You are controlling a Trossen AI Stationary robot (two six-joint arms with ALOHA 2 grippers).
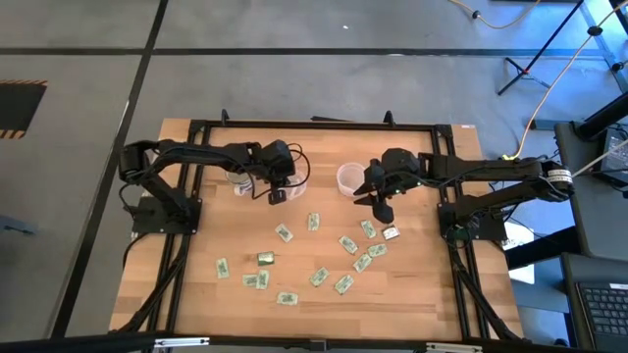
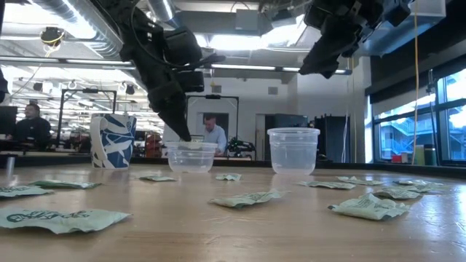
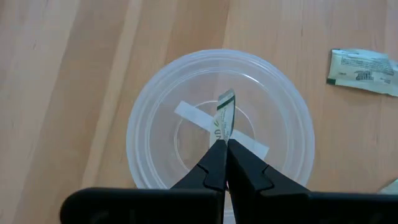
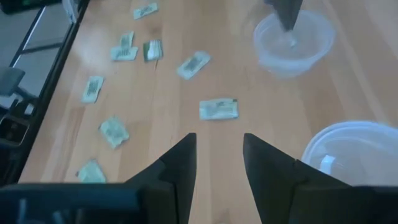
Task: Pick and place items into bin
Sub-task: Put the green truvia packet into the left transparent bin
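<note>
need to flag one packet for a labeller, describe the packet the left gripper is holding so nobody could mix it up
Start at the two clear plastic cups at the back of the wooden table; take the left cup, under the left gripper. The packet is pinched in that gripper's shut fingertips, hanging on edge inside the cup's rim. Every other packet lies flat on the table; this one alone is held above a cup.

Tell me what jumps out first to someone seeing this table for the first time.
The left gripper, shut on a pale-green packet, hangs over a clear plastic cup. Next comes the scatter of green-and-white packets across the front half of the wooden table. The right gripper hovers open above that scatter, beside a second clear cup.
</note>
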